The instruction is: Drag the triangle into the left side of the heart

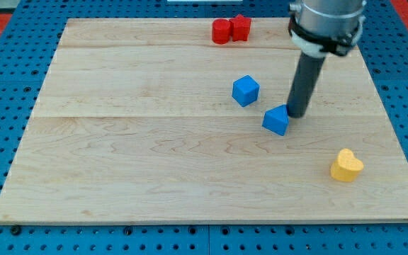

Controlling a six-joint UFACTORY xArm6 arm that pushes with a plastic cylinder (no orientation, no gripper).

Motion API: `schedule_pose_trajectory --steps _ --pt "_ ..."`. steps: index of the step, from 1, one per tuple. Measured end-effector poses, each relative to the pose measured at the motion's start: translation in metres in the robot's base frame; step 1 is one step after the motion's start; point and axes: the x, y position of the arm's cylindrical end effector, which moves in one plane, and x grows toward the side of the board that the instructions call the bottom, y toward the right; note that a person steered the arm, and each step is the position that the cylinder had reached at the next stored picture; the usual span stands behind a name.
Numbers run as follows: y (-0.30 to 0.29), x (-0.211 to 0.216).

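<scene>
A blue triangle block (276, 120) lies right of the board's middle. A yellow heart block (346, 166) lies toward the view's lower right, apart from the triangle. My tip (295, 115) rests on the board at the triangle's upper right edge, touching or almost touching it. The dark rod rises from there to the arm at the view's top right.
A blue cube (246, 91) sits up and left of the triangle. Two red blocks (231, 30) stand together near the board's top edge. The wooden board (119, 156) lies on a blue pegboard table.
</scene>
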Motion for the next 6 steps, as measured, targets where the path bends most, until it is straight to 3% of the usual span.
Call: schedule_pose_trajectory --steps 1,2,3,4,5,6 --pt "-0.009 -0.067" --pt "-0.047 -0.034" --pt "-0.023 0.028" --pt "-0.033 0.017" --pt "-0.04 0.072" --pt "-0.003 0.096"
